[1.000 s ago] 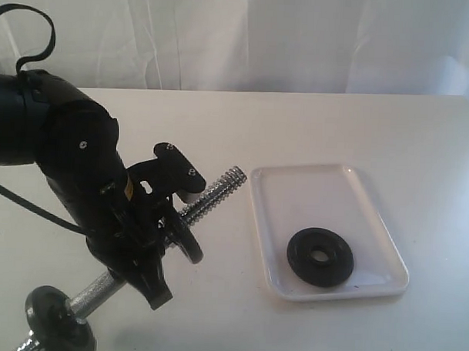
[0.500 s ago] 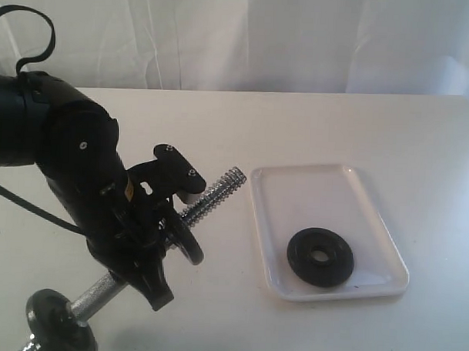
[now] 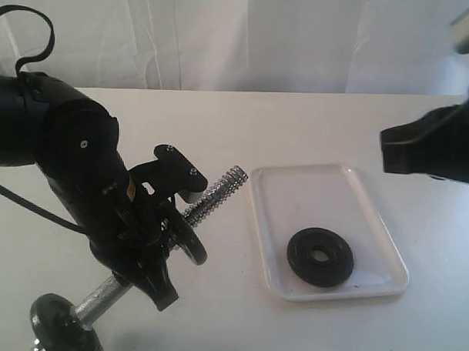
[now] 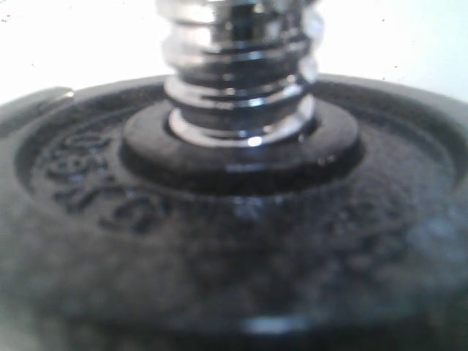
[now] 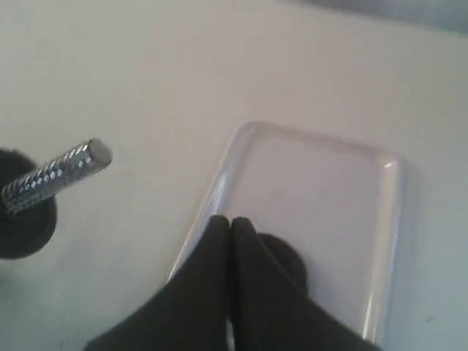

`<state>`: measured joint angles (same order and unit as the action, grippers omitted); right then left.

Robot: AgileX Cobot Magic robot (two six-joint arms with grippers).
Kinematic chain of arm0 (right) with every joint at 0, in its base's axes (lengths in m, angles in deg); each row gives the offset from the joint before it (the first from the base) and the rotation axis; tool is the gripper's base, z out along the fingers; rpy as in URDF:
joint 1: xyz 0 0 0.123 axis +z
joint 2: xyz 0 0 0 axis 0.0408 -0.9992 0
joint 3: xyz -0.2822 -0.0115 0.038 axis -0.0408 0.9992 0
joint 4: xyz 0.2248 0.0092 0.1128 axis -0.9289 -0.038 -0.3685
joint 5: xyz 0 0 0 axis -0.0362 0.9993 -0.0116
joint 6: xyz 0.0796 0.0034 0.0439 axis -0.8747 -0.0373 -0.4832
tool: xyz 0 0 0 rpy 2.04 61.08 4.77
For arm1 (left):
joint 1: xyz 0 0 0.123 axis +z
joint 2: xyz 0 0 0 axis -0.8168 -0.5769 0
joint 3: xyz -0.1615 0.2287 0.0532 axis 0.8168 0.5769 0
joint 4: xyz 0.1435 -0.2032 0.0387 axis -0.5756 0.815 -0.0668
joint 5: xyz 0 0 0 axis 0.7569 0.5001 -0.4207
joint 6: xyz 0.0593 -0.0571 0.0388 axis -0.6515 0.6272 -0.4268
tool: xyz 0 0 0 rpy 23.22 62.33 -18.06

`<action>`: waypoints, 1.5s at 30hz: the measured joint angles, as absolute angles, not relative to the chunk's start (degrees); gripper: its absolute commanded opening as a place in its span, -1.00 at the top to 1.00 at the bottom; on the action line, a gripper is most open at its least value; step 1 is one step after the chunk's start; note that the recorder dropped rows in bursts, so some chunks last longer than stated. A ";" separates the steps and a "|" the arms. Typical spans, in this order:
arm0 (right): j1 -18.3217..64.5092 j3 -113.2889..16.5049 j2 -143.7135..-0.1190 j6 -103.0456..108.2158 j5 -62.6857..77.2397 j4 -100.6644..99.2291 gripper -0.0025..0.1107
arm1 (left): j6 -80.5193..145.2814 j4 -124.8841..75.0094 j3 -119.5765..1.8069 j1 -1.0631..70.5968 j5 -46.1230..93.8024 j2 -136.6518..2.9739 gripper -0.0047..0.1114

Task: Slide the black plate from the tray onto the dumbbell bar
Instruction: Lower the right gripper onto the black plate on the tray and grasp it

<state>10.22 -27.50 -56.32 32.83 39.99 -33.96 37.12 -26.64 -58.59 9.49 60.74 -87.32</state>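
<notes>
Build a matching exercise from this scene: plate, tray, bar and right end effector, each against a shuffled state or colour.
Column A
1. plate
2. tray
3. bar
4. right end effector

Column B
a. shut
b. white and glossy
c. tilted, threaded tip toward the tray
d. lying flat in the tray

Pairs: 1-d, 2-b, 3-c, 4-a

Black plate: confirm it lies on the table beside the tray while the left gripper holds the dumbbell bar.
Wrong in one respect: the black plate lies inside the tray, not on the table beside it, as the exterior view shows. The left gripper does hold the dumbbell bar.
</notes>
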 measured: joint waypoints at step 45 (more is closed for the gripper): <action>25.59 -43.96 -104.34 2.34 49.75 1.20 -0.90 | 37.12 -26.43 -58.59 9.49 60.48 -87.32 0.92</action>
